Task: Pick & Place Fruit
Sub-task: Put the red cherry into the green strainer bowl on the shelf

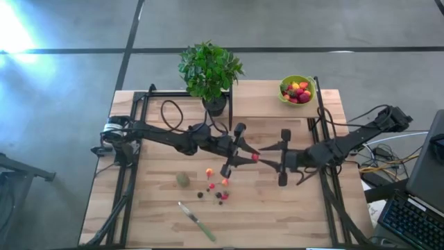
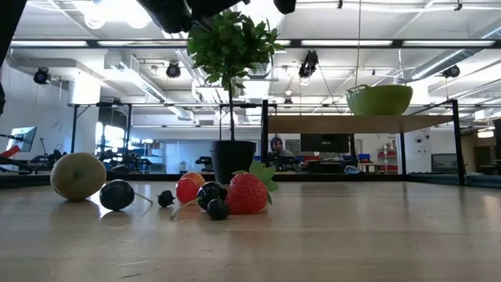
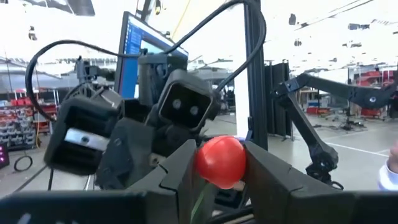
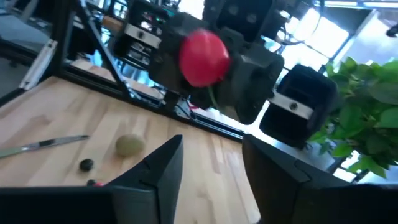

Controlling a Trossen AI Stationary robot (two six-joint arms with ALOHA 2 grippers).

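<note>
Red toy fruit (image 1: pixel 254 157) is sitting pinched in the left claw (image 1: pixel 251 157) above the bench (image 1: pixel 291 208) centre; the right claw (image 1: pixel 267 159), open at three o'clock, is facing it. Handover underway; right must close next.

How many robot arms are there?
2. The left arm reaches in from the table's left, the left gripper shut on a red fruit. The right arm comes from the right, the right gripper open, facing that fruit.
</note>
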